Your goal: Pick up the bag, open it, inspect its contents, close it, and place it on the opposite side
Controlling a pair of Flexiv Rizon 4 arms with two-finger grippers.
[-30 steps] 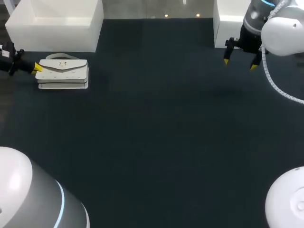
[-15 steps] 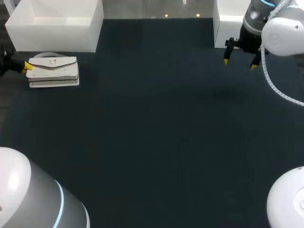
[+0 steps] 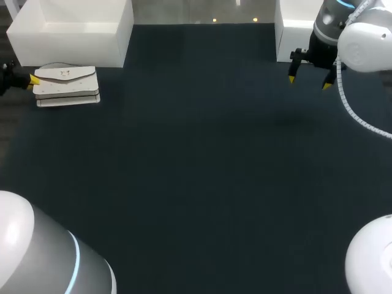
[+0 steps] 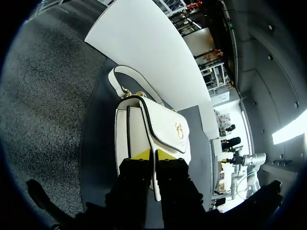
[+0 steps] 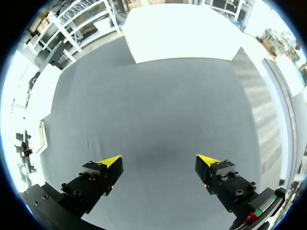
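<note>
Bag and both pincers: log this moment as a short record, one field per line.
bag: white, at the far left of the table, beside the left white box
flap: looks down over the front, gold clasp showing
left pincer: shut on one end of the bag
right pincer: open, holding nothing, over the table's far right, near the other white box

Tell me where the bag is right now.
In the head view the bag is at the far left of the table, just in front of the white box, with the left pincer shut on its left end.
</note>
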